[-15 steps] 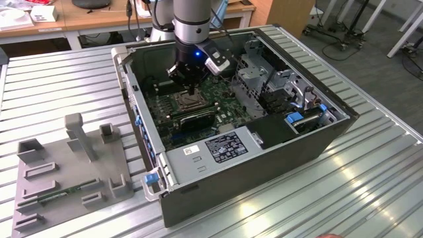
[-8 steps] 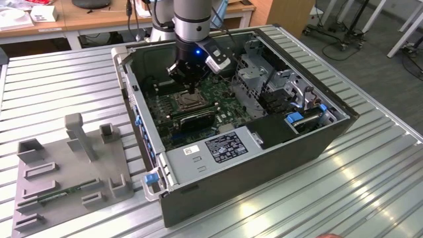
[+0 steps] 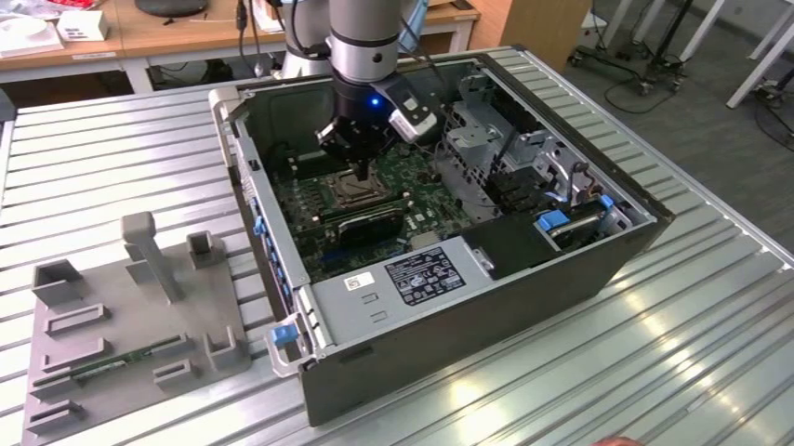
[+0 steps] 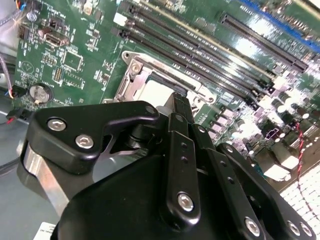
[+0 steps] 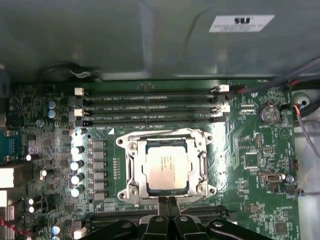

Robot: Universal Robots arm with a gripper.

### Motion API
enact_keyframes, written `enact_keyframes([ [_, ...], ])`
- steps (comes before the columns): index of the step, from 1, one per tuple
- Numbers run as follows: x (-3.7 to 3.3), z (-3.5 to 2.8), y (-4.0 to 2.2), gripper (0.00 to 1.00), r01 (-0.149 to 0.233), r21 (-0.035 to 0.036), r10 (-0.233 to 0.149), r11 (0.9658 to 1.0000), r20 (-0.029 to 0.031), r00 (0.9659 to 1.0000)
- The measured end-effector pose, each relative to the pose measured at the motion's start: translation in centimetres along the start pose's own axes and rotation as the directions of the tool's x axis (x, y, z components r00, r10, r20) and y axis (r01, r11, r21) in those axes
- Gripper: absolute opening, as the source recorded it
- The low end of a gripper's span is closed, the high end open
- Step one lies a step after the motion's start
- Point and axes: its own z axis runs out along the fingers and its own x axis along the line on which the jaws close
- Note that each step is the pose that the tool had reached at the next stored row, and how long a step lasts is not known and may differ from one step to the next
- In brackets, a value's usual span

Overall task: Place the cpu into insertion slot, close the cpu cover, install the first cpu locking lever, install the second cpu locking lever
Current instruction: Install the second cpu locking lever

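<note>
One cpu (image 5: 166,170) lies flat and square in the insertion slot (image 5: 131,172), the cpu cover (image 5: 202,162) framing it; my gripper (image 5: 167,202), fingertips pressed together and empty, hovers at its edge, above the motherboard (image 3: 410,200).

The worktop (image 3: 694,353) is a ribbed metal surface, silvery, with overhead light glaring off the slats around 5 o'clock in the exterior view. Up at 11 o'clock there's a wooden desk (image 3: 186,37) with white boxes (image 3: 50,28) and some cables on it. Over at 1 to 2 o'clock you get grey floor (image 3: 694,93) and wheeled stand legs (image 3: 633,79). Lighting looks like plain indoor ceiling light.
</note>
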Motion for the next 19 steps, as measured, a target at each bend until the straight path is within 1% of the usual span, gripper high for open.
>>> enact_keyframes([
  [6,-0.04,-0.03,-0.74,0.11,0.000,0.0000,0.000,1.0000,0.0000,1.0000],
  [10,0.04,-0.05,-1.00,0.11,0.000,0.0001,0.000,1.0000,0.0001,1.0000],
  [15,0.85,0.00,-1.08,0.11,0.000,-0.0002,0.000,1.0000,0.0028,1.0000],
  [19,1.53,0.04,-1.11,0.11,0.000,-0.0004,0.000,1.0000,0.0082,1.0000],
])
